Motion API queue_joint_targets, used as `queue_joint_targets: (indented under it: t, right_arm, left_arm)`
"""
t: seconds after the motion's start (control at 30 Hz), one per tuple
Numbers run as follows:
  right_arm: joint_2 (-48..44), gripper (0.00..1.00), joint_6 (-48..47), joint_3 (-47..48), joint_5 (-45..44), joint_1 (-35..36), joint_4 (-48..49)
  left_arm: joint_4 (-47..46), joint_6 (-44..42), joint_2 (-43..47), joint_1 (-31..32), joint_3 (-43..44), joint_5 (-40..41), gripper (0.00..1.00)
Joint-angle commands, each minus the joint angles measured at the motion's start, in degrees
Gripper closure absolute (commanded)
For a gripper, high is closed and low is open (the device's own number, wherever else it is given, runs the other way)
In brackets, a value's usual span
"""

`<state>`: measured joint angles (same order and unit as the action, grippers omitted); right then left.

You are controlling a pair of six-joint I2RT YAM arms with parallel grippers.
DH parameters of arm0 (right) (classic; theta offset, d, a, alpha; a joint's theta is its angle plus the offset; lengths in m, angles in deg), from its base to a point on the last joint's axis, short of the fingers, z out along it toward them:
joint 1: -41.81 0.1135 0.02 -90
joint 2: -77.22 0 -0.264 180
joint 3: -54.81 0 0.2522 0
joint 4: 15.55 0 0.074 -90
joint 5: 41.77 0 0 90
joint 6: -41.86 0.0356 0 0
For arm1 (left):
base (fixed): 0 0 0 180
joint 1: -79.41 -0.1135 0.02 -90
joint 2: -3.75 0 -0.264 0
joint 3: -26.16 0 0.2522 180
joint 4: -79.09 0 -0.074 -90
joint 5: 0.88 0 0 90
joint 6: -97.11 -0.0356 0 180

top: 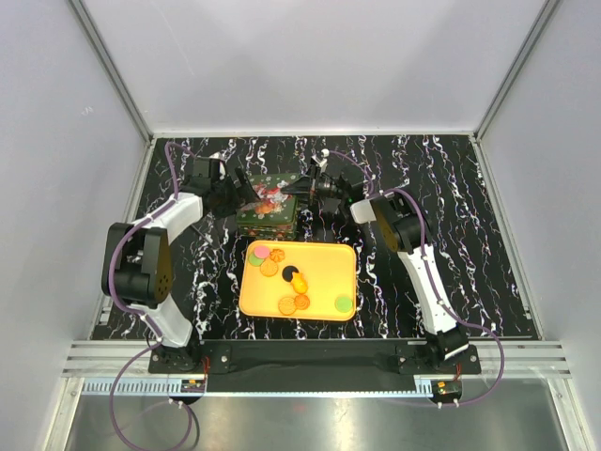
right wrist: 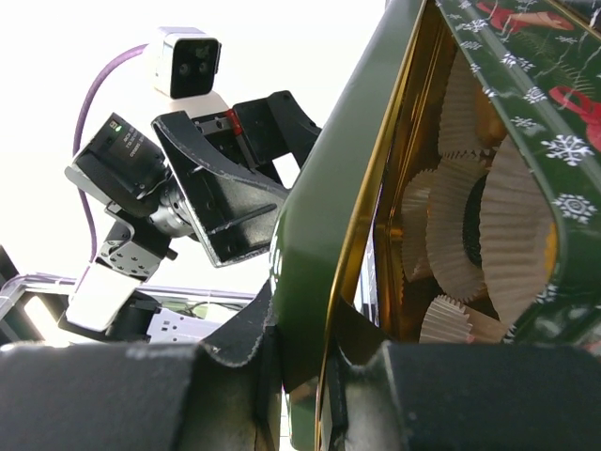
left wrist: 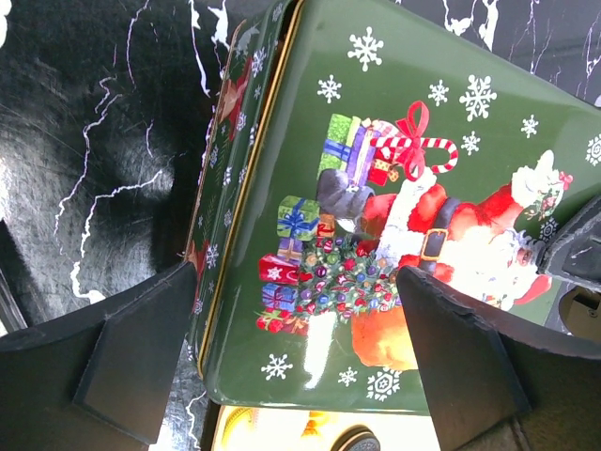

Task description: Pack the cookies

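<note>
Overhead, a black marbled bench point(top: 451, 207) carried a green Christmas tin point(top: 266, 209) behind an orange plastic tray point(top: 349, 282) of small round cookies point(top: 296, 303). The right fingers point(right wrist: 357, 362) clamped the tin's lid point(left wrist: 404, 141); the left fingers point(left wrist: 451, 348) straddled it, spread. Lifting evenly would suit.

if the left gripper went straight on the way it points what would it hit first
Likely the green rectangular metal tin lid with the Santa picture, which lies straight ahead between the left gripper's open fingers; how far off is unclear.
</note>
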<state>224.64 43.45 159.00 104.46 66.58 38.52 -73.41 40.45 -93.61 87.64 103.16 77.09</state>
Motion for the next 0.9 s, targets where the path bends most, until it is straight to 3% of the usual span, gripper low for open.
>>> queue_joint_targets:
  t: [0.0, 0.87]
  right_arm:
    - [-2.92, 0.85, -1.94, 1.24, -0.15, 0.71, -0.51]
    - [-3.01, 0.83, -7.48, 0.36, -0.59, 0.98, -8.51]
  left_arm:
    - [-3.98, 0.32, 3.58, 0.12, -0.93, -1.24, 0.04]
    - [-0.29, -0.21, 0.16, 0.03, 0.83, 0.43, 0.05]
